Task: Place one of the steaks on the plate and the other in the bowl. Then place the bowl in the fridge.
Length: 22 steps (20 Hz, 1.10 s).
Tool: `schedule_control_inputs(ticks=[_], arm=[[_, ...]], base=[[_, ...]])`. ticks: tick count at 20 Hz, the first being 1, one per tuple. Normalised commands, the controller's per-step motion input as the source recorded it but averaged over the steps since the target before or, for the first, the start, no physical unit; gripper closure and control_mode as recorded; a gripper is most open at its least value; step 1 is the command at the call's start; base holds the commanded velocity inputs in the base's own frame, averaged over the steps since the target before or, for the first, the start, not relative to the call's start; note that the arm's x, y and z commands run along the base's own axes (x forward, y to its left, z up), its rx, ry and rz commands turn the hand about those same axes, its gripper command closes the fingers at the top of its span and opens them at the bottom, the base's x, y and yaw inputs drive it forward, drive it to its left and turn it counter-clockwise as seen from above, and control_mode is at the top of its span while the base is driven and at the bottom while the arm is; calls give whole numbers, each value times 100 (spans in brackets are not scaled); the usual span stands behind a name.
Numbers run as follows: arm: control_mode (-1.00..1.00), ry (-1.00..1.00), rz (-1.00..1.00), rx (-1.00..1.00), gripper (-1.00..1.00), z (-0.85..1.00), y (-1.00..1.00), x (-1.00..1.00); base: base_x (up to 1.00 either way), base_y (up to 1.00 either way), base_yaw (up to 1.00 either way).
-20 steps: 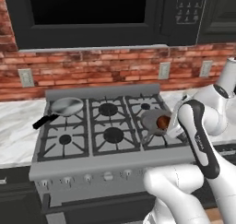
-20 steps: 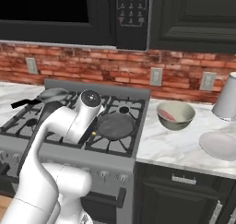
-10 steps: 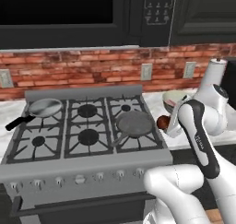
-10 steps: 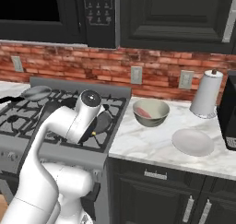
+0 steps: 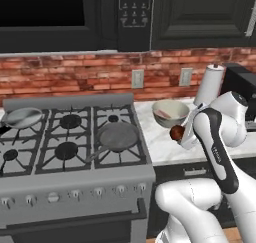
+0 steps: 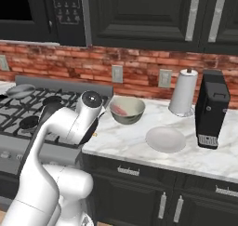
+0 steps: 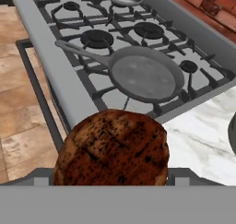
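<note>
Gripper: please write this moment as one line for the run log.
gripper: shut on browned steak | position: above counter edge, right of stove | second steak: in bowl | plate: bare

Two grey frying pans (image 5: pixel 116 136) (image 5: pixel 22 117) sit on the stove (image 5: pixel 70 172) and a paper towel roll (image 6: pixel 182 92) stands on the counter.

Red brick wall (image 6: pixel 139 62) behind white marble counter (image 6: pixel 135 148); dark cabinets (image 6: pixel 139 16) above and below; grey gas stove (image 5: pixel 70 147); wooden floor (image 7: pixel 18 94).
</note>
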Motion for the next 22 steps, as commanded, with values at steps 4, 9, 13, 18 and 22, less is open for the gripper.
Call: schedule_control_inputs(ticks=[4, 9, 13, 18, 22], arm=[[100, 0, 0, 0, 100, 0, 0, 0], [100, 0, 0, 0, 100, 0, 0, 0], [100, 0, 0, 0, 100, 0, 0, 0], [100, 0, 0, 0, 100, 0, 0, 0], [100, 0, 0, 0, 100, 0, 0, 0]], base=[[3, -52, 1], [18, -30, 0], [30, -29, 0], [30, -49, 0], [22, -55, 0]])
